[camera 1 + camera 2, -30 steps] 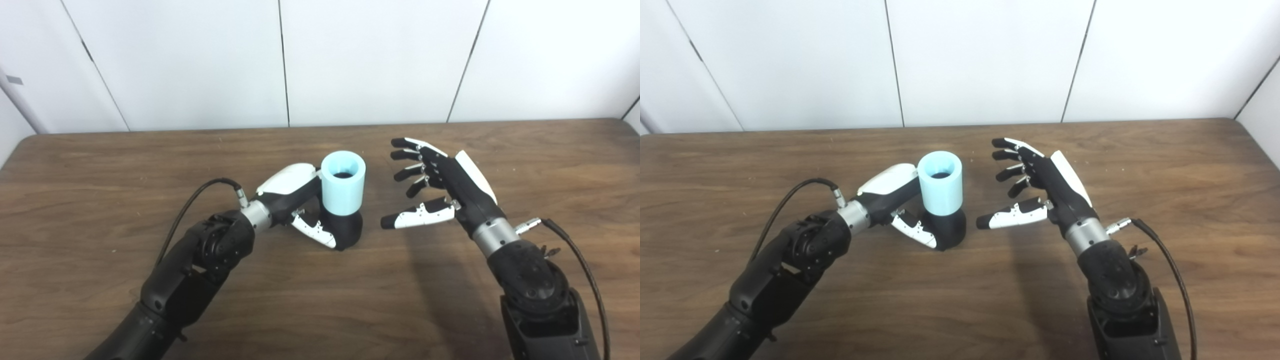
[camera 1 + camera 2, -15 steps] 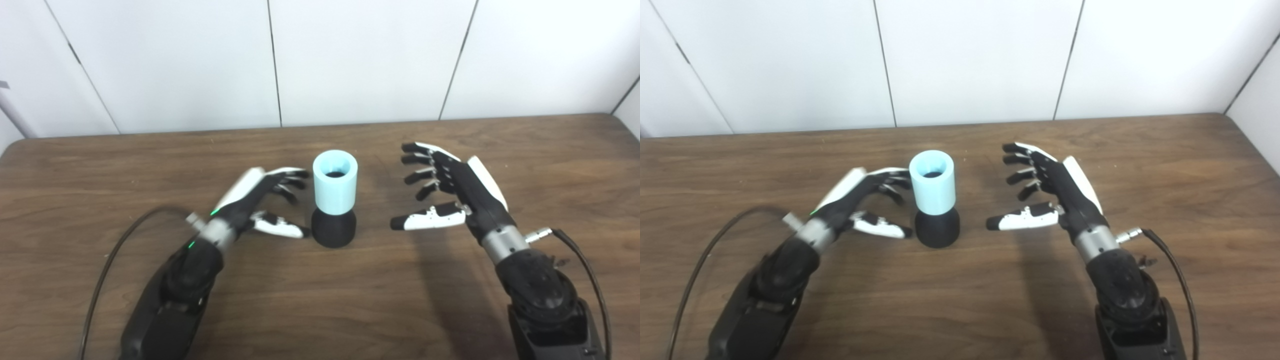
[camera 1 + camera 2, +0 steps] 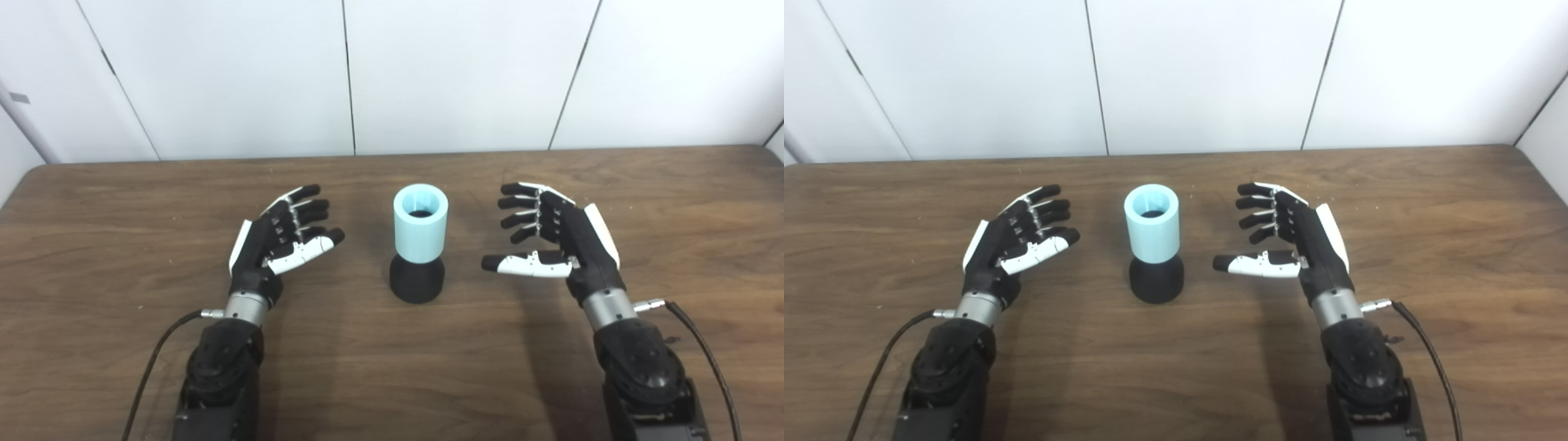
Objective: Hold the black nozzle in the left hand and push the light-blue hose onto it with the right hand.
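Hose (image 3: 420, 225) seated upright on the nozzle (image 3: 416, 280), mid-table, both hands off it.

Light-blue and open-topped, the hose shows a dark interior; its lower end sits over the black nozzle, which stands on the brown table (image 3: 122, 202). Left hand (image 3: 278, 239) rests well to the left, fingers spread, holding nothing. Right hand (image 3: 551, 233) waits to the right, fingers apart, thumb pointing toward the nozzle, also empty.
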